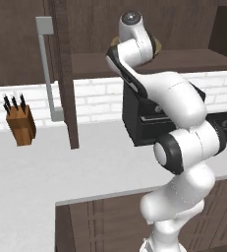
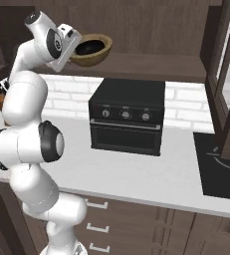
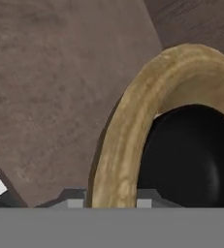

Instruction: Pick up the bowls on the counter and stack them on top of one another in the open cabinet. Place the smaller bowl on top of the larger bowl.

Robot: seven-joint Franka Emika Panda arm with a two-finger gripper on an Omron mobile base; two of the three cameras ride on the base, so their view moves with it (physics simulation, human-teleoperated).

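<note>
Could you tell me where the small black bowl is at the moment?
The small black bowl sits inside the wooden bowl on the open cabinet's shelf, upper left in the right base view, just beside the gripper.

I stand in a rendered home kitchen: pale counter (image 2: 136,179) over dark cupboards (image 1: 105,221), white brick backsplash (image 1: 95,98), knife block (image 1: 20,123), black countertop oven (image 2: 127,117), a cooktop (image 2: 221,167) (partly cropped) and a wall cabinet (image 2: 151,30).

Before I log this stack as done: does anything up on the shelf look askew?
Yes. The wooden bowl on the cabinet shelf sits tilted toward the claw rather than flat, with the black bowl inside it. The claw is at its rim.
</note>
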